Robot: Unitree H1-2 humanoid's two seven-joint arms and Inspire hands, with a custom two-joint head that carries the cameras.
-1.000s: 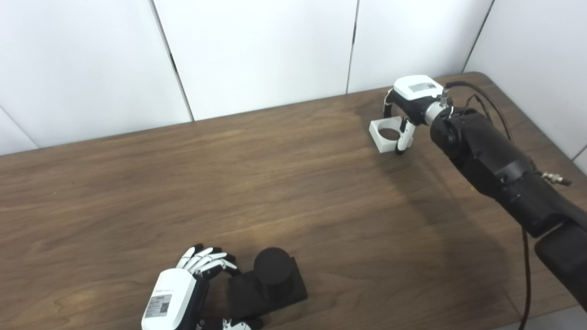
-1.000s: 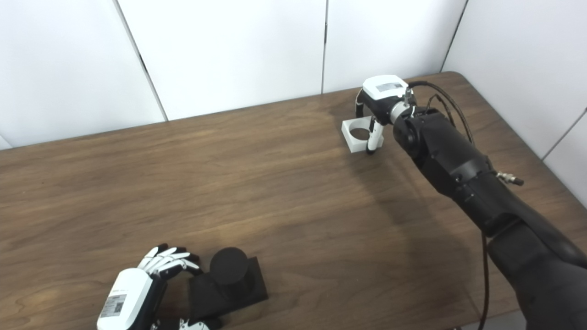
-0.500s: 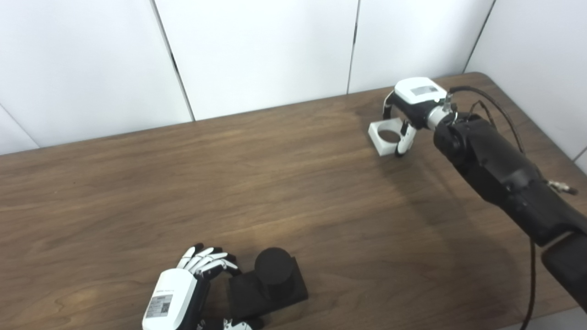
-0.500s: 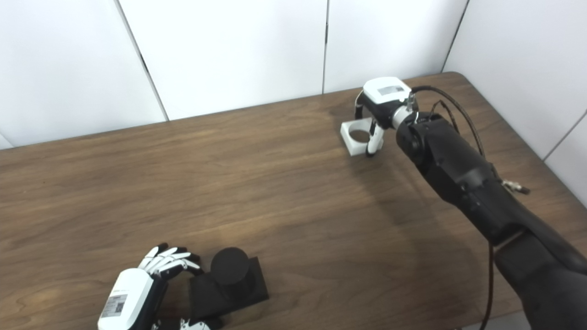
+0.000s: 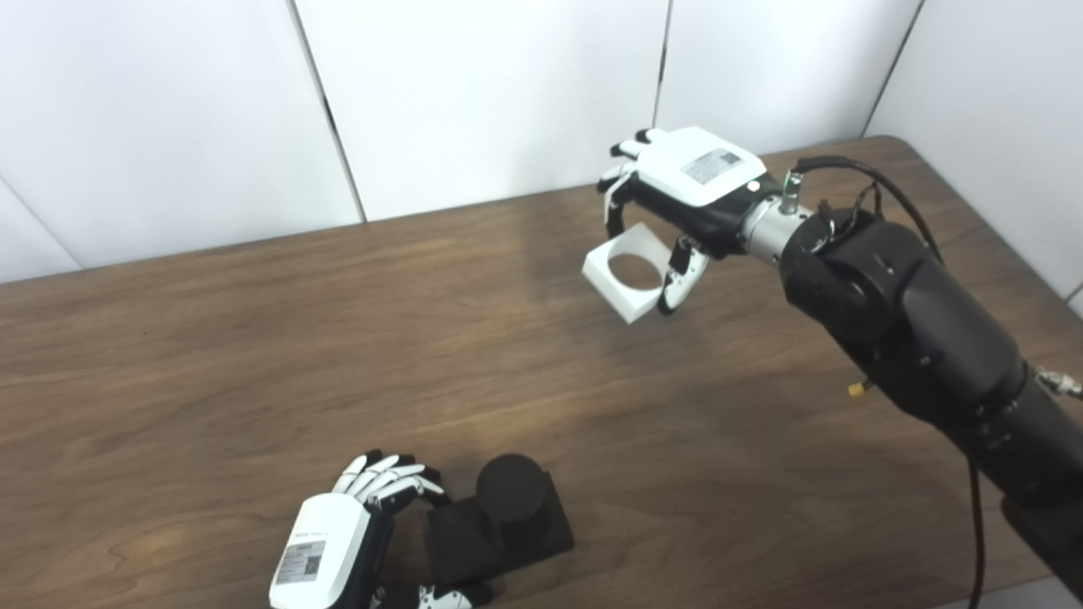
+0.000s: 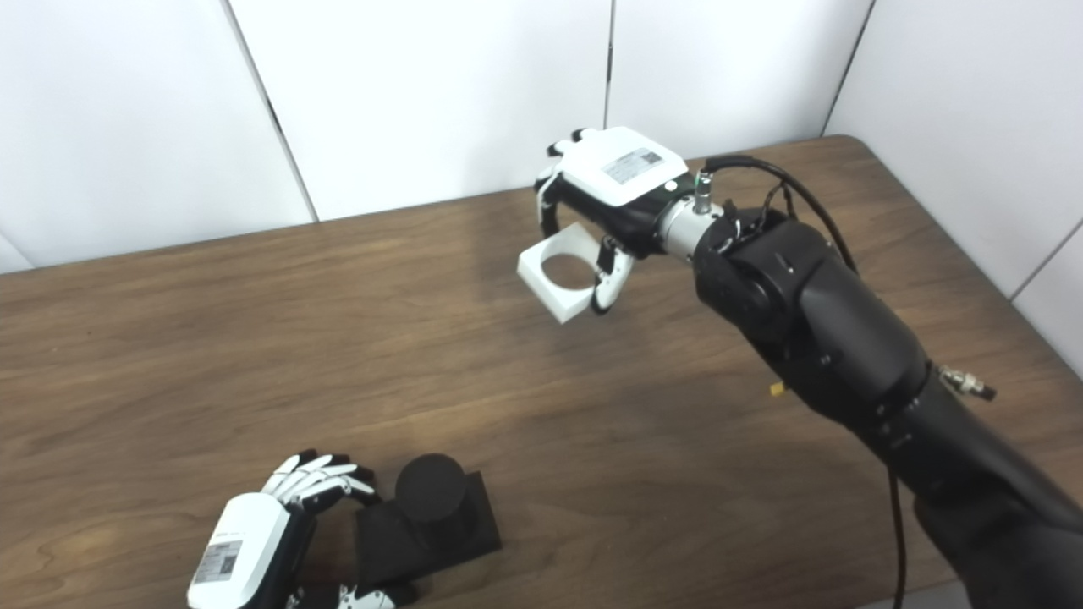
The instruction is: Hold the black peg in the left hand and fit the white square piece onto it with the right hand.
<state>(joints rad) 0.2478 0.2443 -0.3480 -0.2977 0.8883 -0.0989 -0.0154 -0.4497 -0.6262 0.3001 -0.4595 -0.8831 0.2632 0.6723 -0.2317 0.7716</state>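
Note:
The black peg (image 5: 510, 495), a short cylinder on a square black base, stands on the table near the front edge. My left hand (image 5: 338, 541) grips the base's left side, fingers curled over its far corner and thumb at its near edge. The white square piece (image 5: 624, 277), with a round hole through it, hangs in the air above the table's far middle. My right hand (image 5: 681, 182) is shut on it, fingers on its far side and thumb on its right side. The same piece (image 6: 558, 274) and peg (image 6: 429, 489) show in the right eye view.
The brown wooden table (image 5: 254, 355) runs across the view, with white wall panels (image 5: 474, 93) behind it. A black cable (image 5: 854, 165) loops off the right forearm. The table's front edge shows only at the bottom right.
My right hand has lifted the white square piece off the table and carried it left and toward me. The left hand and peg have stayed put. The camera has shifted slightly.

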